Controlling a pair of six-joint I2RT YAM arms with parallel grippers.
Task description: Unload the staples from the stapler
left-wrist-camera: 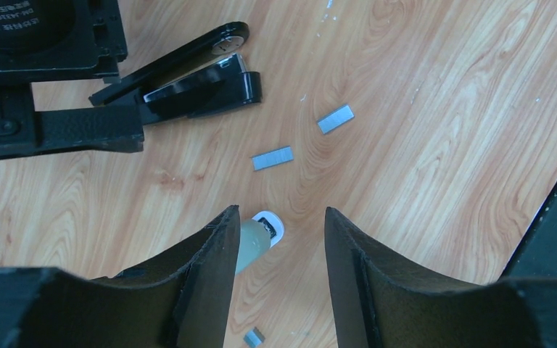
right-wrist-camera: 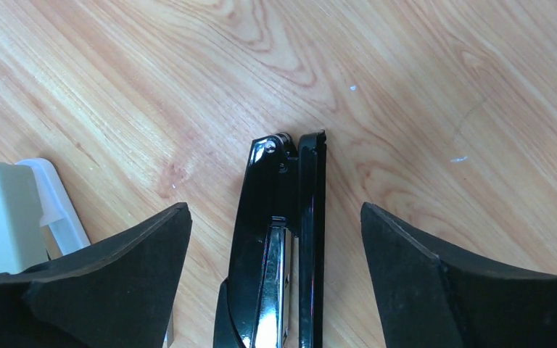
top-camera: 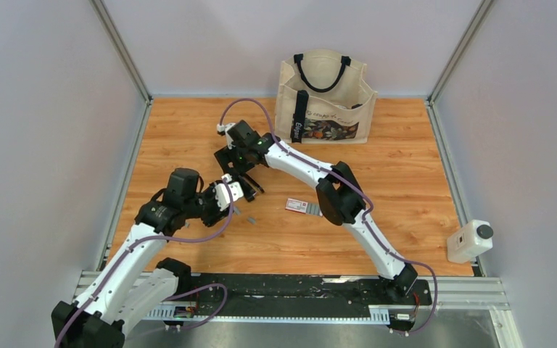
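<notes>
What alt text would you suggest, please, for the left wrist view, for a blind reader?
Three short silvery staple strips lie loose on a wooden table; a black stapler sits upper left, the open left claw below.

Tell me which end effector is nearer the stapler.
Right. The right end effector straddles the stapler, open fingers on either side without touching. The left end effector hangs beside it, above loose staples.
</notes>
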